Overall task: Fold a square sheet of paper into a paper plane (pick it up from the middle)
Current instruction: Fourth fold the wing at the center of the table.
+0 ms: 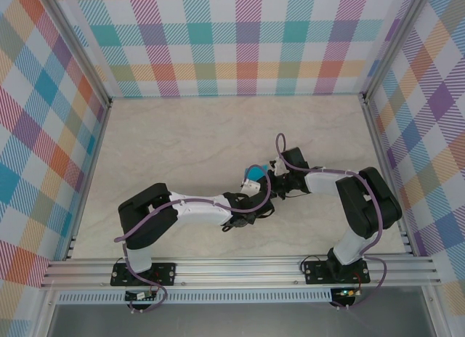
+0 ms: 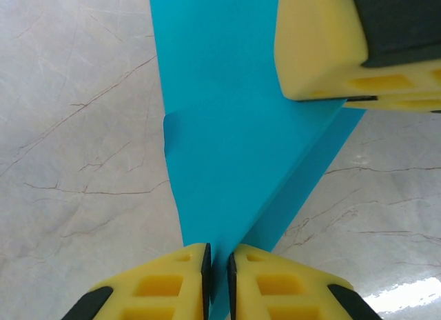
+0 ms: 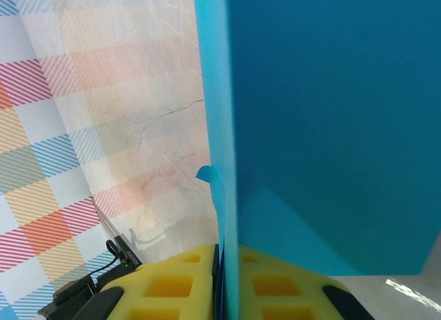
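The paper plane (image 1: pixel 254 172) is teal-blue paper folded into a narrow tapering shape, held above the table's middle between both arms. My left gripper (image 1: pixel 251 186) comes at it from the left. In the left wrist view the left gripper (image 2: pixel 218 265) is shut on the narrow end of the paper plane (image 2: pixel 234 127), with a yellow finger (image 2: pixel 317 44) of the right gripper on its far part. My right gripper (image 1: pixel 266 175) reaches in from the right. The right wrist view shows the right gripper (image 3: pixel 226 265) shut on the paper plane's (image 3: pixel 331 127) folded edge, with a small flap (image 3: pixel 205 174) curling out.
The table (image 1: pixel 182 141) is pale marble, walled by plaid panels (image 1: pixel 232 39) at the back and both sides. An aluminium rail (image 1: pixel 240 268) runs along the near edge by the arm bases.
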